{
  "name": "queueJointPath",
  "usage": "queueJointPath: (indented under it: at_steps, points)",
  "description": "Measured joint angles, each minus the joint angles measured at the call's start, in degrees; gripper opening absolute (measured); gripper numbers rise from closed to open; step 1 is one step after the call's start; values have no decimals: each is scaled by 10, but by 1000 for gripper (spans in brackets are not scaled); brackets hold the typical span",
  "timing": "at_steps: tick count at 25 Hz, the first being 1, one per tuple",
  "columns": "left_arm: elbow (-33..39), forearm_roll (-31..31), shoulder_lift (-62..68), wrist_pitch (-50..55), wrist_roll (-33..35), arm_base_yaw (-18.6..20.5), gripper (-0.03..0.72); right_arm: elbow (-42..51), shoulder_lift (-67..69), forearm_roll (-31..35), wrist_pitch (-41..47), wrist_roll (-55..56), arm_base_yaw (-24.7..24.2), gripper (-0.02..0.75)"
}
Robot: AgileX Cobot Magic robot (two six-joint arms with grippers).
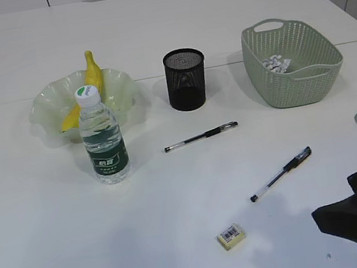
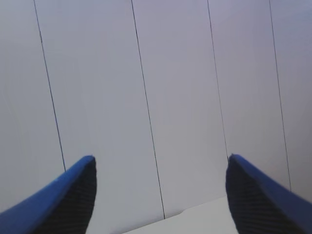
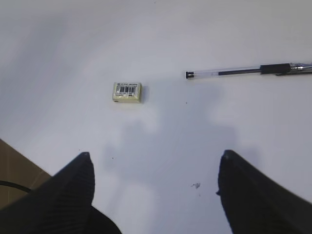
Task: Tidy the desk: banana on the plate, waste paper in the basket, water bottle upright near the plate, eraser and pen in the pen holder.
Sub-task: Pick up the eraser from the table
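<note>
Eraser (image 3: 127, 91): small, light, stiff block lying flat on counter (image 1: 182, 242); grip across short sides; right pincer (image 3: 153, 165) released above it, left pincer (image 2: 161, 168) likewise released.

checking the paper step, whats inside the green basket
A crumpled white paper ball lies inside the basket, toward its back left. The near wall hides part of the basket floor, so anything lying there can't be seen.

This is looking like an office or a lab room. A plain white desk (image 1: 149, 36) is standing before pale panelled walls (image 2: 185, 97), and a black mesh pen holder (image 1: 186, 78) is sitting on it, far from both jaws.
</note>
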Motion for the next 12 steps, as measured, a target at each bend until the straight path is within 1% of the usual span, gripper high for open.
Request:
queueJointPath:
  at_steps: [12]
  points:
    - [0, 0, -11, 0, 0, 0, 589, -41, 16, -1, 30, -3, 0, 586]
